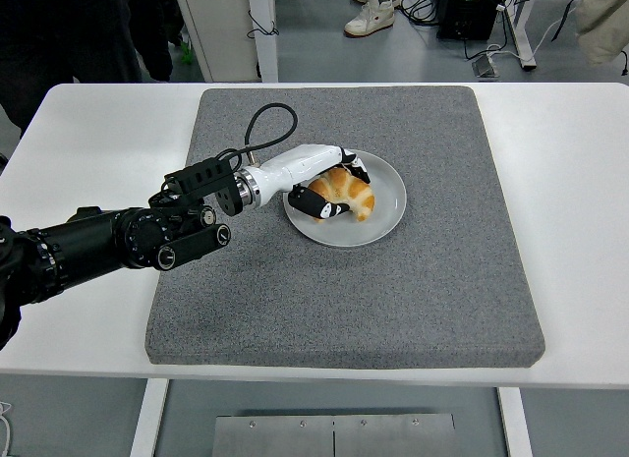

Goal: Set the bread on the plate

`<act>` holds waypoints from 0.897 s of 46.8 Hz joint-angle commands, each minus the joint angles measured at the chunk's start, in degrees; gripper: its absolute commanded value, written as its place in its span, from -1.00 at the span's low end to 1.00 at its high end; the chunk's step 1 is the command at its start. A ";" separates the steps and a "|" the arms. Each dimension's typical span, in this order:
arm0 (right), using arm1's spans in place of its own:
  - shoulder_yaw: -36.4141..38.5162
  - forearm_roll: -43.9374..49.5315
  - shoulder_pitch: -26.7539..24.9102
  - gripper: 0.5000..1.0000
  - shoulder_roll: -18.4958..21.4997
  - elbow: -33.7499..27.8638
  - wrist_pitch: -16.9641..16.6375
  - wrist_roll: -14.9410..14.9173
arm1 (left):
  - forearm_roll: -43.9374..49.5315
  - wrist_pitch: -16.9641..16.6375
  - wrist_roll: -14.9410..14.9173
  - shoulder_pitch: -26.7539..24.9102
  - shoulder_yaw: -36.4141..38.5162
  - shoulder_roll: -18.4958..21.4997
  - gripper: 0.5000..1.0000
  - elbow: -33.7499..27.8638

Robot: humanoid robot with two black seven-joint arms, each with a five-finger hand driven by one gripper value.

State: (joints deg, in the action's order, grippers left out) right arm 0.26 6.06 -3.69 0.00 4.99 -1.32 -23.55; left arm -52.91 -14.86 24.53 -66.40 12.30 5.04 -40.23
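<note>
The left hand (329, 185) is curled round the bread (344, 190), a croissant: thumb w/ black tip under its near side, other fingers over the far side, so it has the bread in a closed grip, not released. The bread sits low over the left half of the plate (386, 206) and looks to be touching or just about touching the plate surface; contact can't be confirmed from this view. The grip from the side w/ the wrist roughly level probably lets the bread go down flat onto the plate w/o tipping. The hand lies over the plate's left rim, since the left arm (108, 243) reaches in from the table's left edge, across the mat's left edge.

The plate rests on the grey mat (432, 290), somewhat toward the mat's far edge and about centred left to right. The mat covers the middle of the white table (575, 211), prob. to stop the plate sliding and soften contact. A black cable (263, 123) loops up off the wrist toward the mat's far-left corner, clear of the plate.

Judged from this, placing is near done; what's left is opening the fingers and drawing clear w/o dragging the bread off.

Count: 1 bread, 1 plate, 1 mat, 1 table, 1 hand in view. The right hand isn't in view. At the far side, beyond the table, a person's shoes (371, 13) show on the floor.
</note>
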 commanded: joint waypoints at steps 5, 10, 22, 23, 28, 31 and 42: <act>0.00 0.00 0.00 1.00 0.00 -0.06 0.00 0.00 | 0.44 0.01 -0.10 0.13 -0.09 -0.03 -1.00 0.07; 0.00 0.00 0.00 1.00 0.00 -0.06 0.00 0.00 | 0.62 0.01 -0.10 0.22 -0.26 -0.03 -1.00 0.15; 0.00 0.00 0.00 1.00 0.00 -0.06 0.00 0.00 | 0.71 0.01 -0.01 0.40 -0.53 -0.03 -1.00 0.86; 0.00 0.00 0.00 1.00 0.00 -0.06 0.00 0.00 | 0.71 0.01 -0.01 0.31 -0.53 -0.03 -1.00 0.86; 0.00 0.00 0.00 1.00 0.00 -0.06 0.00 0.00 | 0.71 0.01 -0.01 0.40 -0.61 -0.11 -1.00 0.86; 0.00 0.00 0.00 1.00 0.00 -0.06 0.00 0.00 | 0.71 0.01 -0.01 0.40 -0.62 -0.03 -0.97 0.86; 0.00 0.00 0.00 1.00 0.00 -0.06 0.00 0.00 | 0.71 0.01 -0.01 0.57 -0.62 -0.12 -0.78 0.86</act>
State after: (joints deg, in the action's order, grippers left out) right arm 0.26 6.06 -3.69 0.00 4.92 -1.32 -23.56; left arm -52.20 -14.85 24.52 -65.97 11.68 4.92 -39.36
